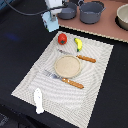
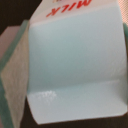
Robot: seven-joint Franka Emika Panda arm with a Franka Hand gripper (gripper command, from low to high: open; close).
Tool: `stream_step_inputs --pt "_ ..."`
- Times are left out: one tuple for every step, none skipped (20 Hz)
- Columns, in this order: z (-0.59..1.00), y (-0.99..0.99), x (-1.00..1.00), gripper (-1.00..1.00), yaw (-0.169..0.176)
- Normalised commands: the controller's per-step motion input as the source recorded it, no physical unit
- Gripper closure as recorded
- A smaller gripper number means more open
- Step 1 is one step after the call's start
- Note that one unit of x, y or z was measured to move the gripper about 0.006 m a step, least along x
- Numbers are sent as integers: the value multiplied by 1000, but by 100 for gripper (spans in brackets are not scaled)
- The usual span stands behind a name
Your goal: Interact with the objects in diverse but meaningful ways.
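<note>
Filling the wrist view, the milk carton [image 2: 75, 65] is held up in the gripper [image 1: 54, 11]. It is pale blue-white with red "MILK" lettering.

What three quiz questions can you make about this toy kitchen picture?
1. True or false: the tomato lies on the placemat.
2. Which lies beside the tomato? A) banana B) grey pot C) white piece
3. What word is printed on the carton filling the wrist view?

Key: 1 true; 2 A; 3 MILK. In the exterior view the carton is held in the gripper, whose fingers cannot be made out.
</note>
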Motion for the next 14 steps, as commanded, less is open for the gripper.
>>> stream_step_inputs --pt "177 -423 660 100 0" --pt "186 -429 620 100 0" --pt "194 -437 583 100 0" --pt "197 -420 580 100 0" --pt "203 -426 566 100 0" --pt "189 -440 551 100 0" --pt "180 -457 549 100 0" --pt "140 -486 489 100 0" --pt "97 -540 400 100 0" --pt "77 -566 374 100 0" --pt "60 -569 363 100 0" --pt "34 -589 357 100 0" --pt "0 -609 346 100 0" --pt "0 -640 343 100 0"
